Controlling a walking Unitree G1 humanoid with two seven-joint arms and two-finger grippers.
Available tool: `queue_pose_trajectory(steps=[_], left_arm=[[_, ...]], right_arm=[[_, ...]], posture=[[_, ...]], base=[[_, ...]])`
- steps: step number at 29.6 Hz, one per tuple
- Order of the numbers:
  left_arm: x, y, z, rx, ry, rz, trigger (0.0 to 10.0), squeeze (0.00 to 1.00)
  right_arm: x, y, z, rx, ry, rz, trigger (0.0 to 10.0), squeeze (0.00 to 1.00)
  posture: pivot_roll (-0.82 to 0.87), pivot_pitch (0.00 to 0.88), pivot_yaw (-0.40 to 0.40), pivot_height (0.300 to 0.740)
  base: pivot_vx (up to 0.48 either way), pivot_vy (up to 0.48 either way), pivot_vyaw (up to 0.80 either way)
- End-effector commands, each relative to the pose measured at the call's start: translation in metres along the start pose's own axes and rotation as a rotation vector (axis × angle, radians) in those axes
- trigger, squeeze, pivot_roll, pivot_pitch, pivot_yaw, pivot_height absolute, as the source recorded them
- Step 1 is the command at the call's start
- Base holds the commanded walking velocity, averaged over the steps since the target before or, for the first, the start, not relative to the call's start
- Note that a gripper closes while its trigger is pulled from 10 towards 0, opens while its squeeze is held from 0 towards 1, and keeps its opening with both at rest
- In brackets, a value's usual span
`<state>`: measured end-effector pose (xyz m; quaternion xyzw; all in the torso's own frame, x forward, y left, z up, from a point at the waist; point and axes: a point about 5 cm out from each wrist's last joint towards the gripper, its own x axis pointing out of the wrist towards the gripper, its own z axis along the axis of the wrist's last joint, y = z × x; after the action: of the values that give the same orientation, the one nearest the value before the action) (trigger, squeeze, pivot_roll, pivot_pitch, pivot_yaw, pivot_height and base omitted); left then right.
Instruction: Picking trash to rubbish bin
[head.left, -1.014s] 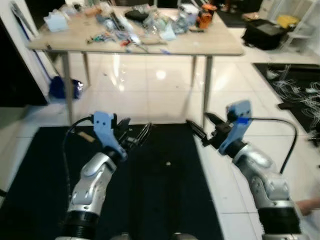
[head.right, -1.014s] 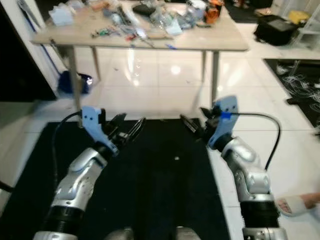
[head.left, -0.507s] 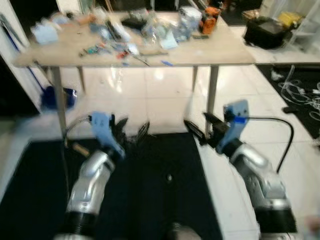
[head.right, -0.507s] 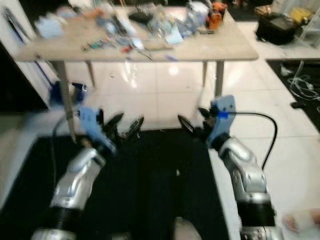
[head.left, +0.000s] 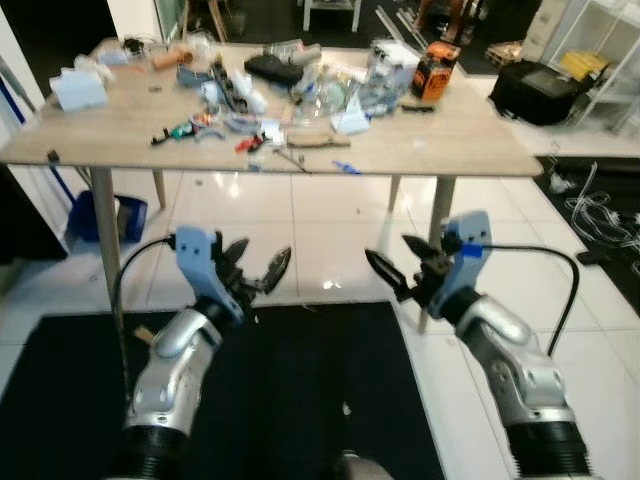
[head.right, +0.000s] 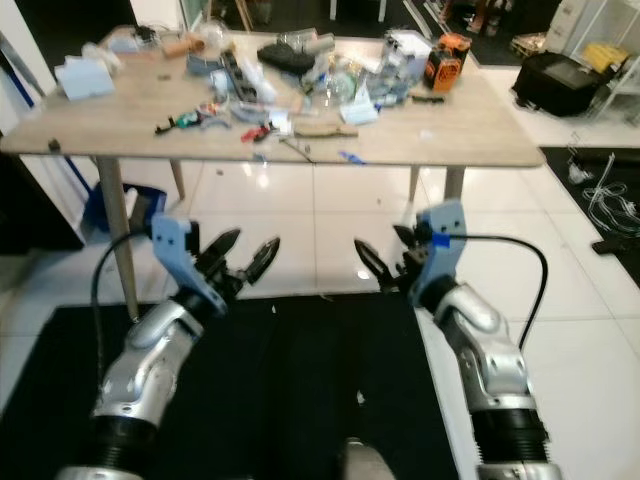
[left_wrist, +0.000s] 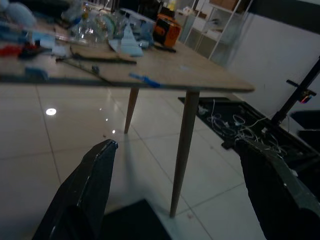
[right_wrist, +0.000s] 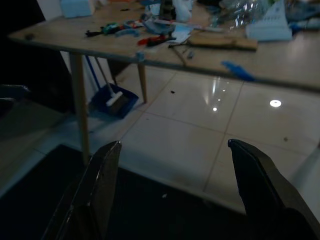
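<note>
Approach stage. The left gripper (head.left: 258, 272) and right gripper (head.left: 397, 272) are held forward at chest height over the far edge of the black mat (head.left: 300, 400), both with fingers spread and nothing between them. The wooden table (head.left: 440, 150) stands beyond them across a strip of white tile floor (head.left: 320, 215).

The trash is judged to lie in the clutter (head.left: 300, 80) across the table's far half: clear plastic wrappers (head.right: 345, 75), a blue tissue box (head.left: 78, 90) midway along the left edge, an orange case (head.left: 433, 75) toward the far right corner, and small tools near the middle. No rubbish bin can be identified. A blue dustpan (head.left: 100, 215) sits on the floor under the table's left end.

To do this step well, the robot should close up to the near edge squarely, settle on one light wrapper within reach, and bring one gripper in level with its fingers kept apart, clear of the tools.

Count: two grippers, one table, one mat, one tissue box, one orange case, one dustpan. Wrappers overlap too much to count.
</note>
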<state>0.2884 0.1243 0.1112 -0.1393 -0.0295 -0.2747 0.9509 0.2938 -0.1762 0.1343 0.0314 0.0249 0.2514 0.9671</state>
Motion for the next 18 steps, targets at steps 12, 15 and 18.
queue_pose_trajectory(steps=[12,15,18], left_arm=[[-0.0022,0.0031,0.0006,0.030,0.000,0.000,10.0,0.00],[-0.0016,0.0029,0.0021,0.050,-0.003,-0.012,10.0,0.00],[-0.0013,0.0031,0.0027,0.059,-0.003,-0.014,10.0,0.00]], right_arm=[[0.0032,0.0005,-0.0011,0.000,0.006,-0.005,10.0,0.00],[0.0037,0.0007,-0.0013,0.000,0.014,0.002,10.0,0.00],[0.0038,0.0008,-0.0013,-0.002,0.015,0.002,10.0,0.00]], posture=[[-0.09,0.000,-0.031,0.740],[-0.09,0.000,-0.030,0.740],[-0.09,0.000,-0.030,0.740]], base=[[0.480,0.000,0.00],[0.480,0.000,-0.43],[0.480,0.000,-0.79]])
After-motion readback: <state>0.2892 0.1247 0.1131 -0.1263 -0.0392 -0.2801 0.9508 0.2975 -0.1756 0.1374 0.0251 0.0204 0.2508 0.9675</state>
